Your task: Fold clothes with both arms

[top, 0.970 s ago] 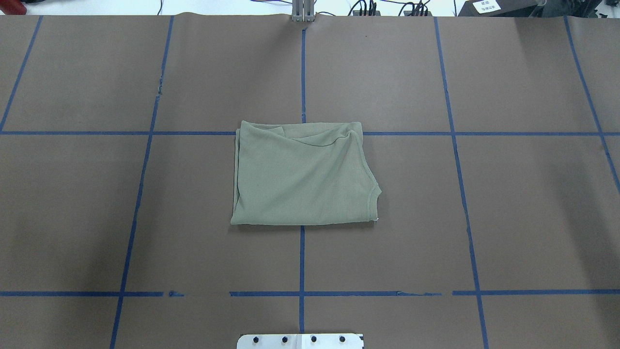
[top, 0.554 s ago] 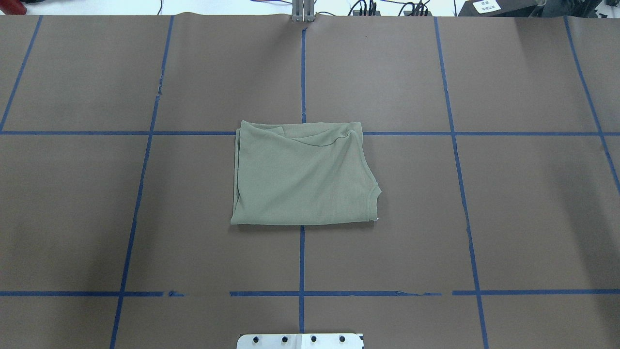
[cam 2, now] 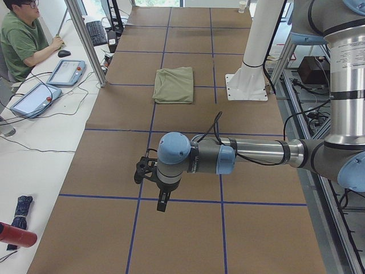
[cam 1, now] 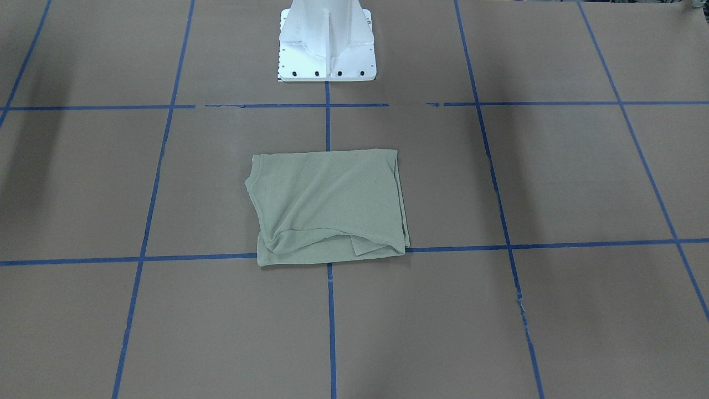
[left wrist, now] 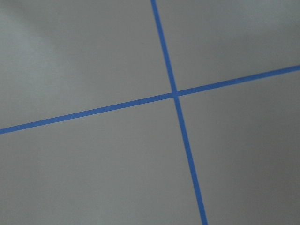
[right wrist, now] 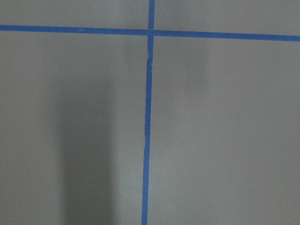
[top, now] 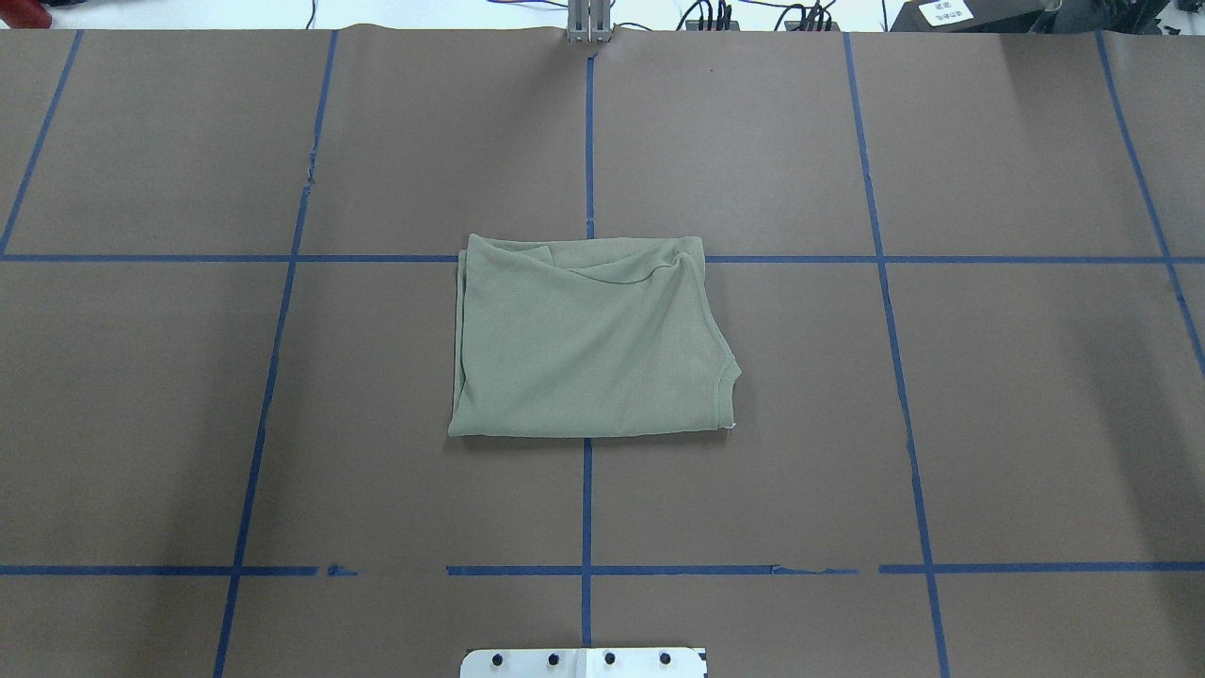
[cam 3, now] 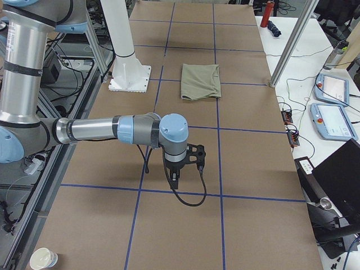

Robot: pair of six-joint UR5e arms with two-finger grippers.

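The left end effector (cam 2: 162,204) hangs far out left, the folded shirt (top: 588,344) lies in the middle of the desk (top: 988,424), a bit wider side to side, and the right end effector (cam 3: 173,181) hangs far out right, neither clearly nearer. I cannot tell if they are spread or pressed together. The shirt has not moved since a second ago.

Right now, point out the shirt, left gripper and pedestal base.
shirt (top: 588,348): overhead exterior view, middle of top layer.
left gripper (cam 2: 162,203): exterior left view, between fingertips.
pedestal base (cam 1: 354,64): exterior front-facing view, white base plate.
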